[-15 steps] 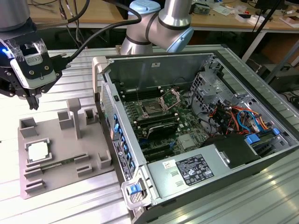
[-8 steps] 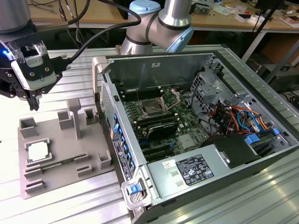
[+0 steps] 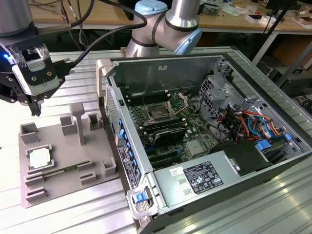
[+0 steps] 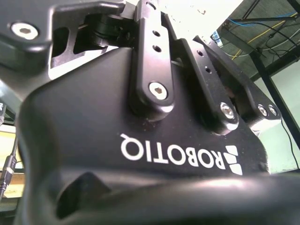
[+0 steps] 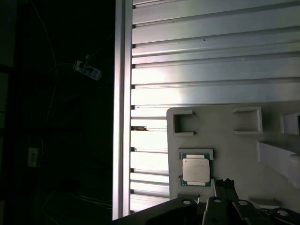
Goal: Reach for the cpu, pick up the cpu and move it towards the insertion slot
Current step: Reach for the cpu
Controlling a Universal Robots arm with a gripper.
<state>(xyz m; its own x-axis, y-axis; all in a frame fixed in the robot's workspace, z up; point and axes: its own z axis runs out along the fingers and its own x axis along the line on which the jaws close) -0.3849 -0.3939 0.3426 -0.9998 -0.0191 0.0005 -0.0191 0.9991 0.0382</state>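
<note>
- Hovering over the tray's (image 3: 63,168) far edge in the exterior view, the end effector (image 3: 35,108) is clenched and empty. The cpu (image 3: 39,158) lies in a tray pocket, well apart from the slot (image 3: 158,113).
- In the second wrist view, the end effector's black body looms close.
- In the first wrist view, the cpu lies near the end effector, ungrasped. The reach is unfinished, with pick-up and carry not yet done.

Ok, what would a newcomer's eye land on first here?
Probably the open computer case on the exterior view's right, green board and insertion slot exposed. Then the pale cpu in the grey tray on the exterior view's left, the end effector hovering near that tray's edge.
</note>
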